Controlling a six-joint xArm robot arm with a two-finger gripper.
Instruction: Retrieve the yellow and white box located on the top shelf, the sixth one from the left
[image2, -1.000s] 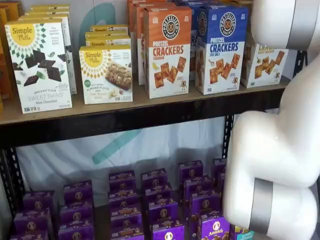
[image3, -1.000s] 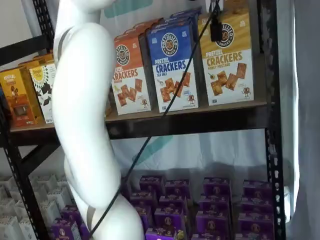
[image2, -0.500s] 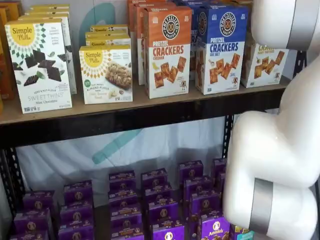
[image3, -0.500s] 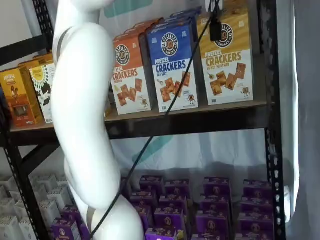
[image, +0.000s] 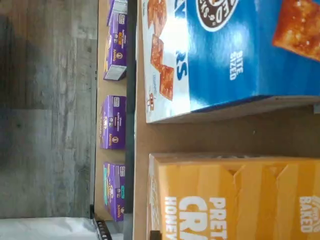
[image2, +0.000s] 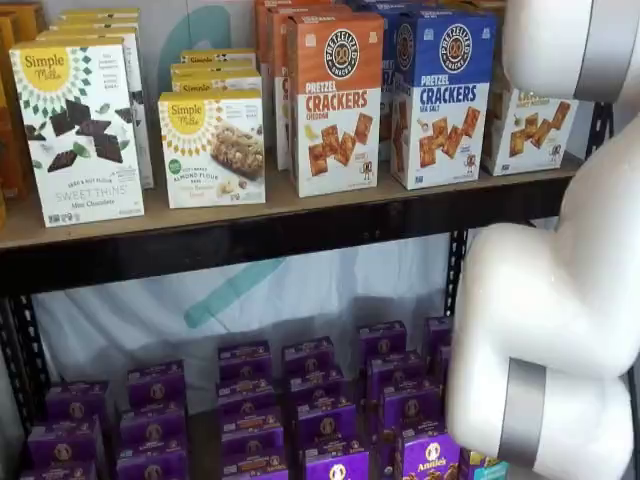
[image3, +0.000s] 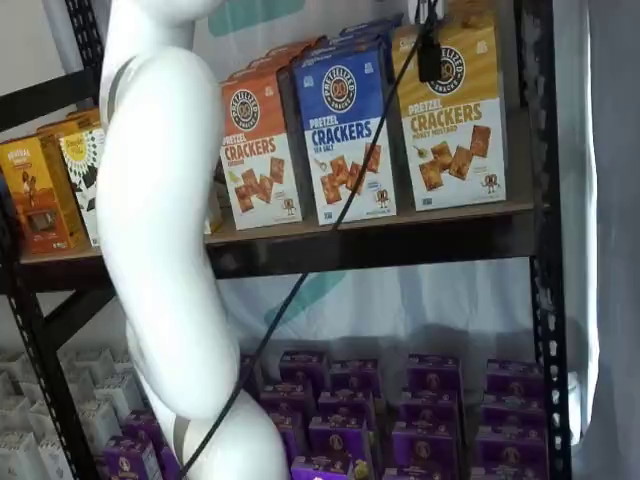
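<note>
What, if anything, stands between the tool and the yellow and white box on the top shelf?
Nothing visible does. In a shelf view the tool hangs directly before the upper front of the yellow and white box. The blue box stands beside it on the top shelf, not in front.

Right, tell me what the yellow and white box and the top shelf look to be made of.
The yellow and white box: printed cardboard, apparently, with folded top flaps in the wrist view and a slight sheen. The top shelf: a tan, matte board, probably pressed wood, fronted by a black rail that looks like painted metal.
</note>
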